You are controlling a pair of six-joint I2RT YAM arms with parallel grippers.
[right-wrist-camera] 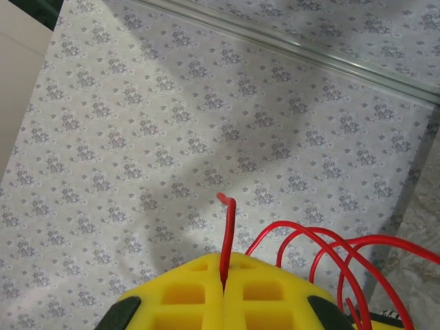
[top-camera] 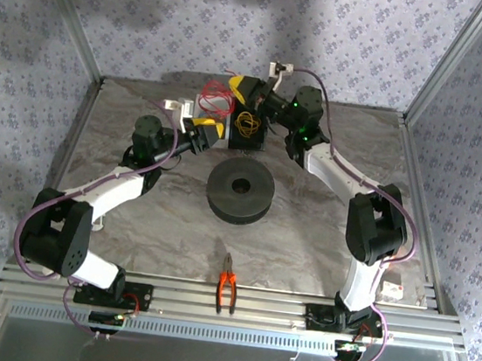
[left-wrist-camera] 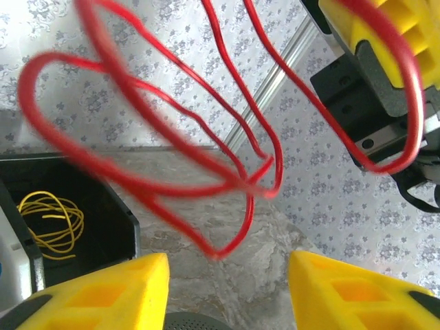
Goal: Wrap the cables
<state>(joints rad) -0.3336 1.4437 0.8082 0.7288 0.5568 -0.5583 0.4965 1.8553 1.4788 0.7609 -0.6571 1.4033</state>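
Right tool [right-wrist-camera: 223, 269] clamps red wire [right-wrist-camera: 227, 230] (tip protruding); left tool [left-wrist-camera: 228, 282] parted.

**Table layout around a central spool**

The spool [top-camera: 239, 194] is sitting mid-table, with the pliers [top-camera: 227, 289] lying nearer, by the near edge. Just beyond the spool, the box [top-camera: 259, 140] is holding a wire coil [top-camera: 247, 125]. Left of the box, the cables [top-camera: 218, 97] are hanging between the farther right gripper [top-camera: 232, 83] and the nearer left gripper [top-camera: 214, 131].
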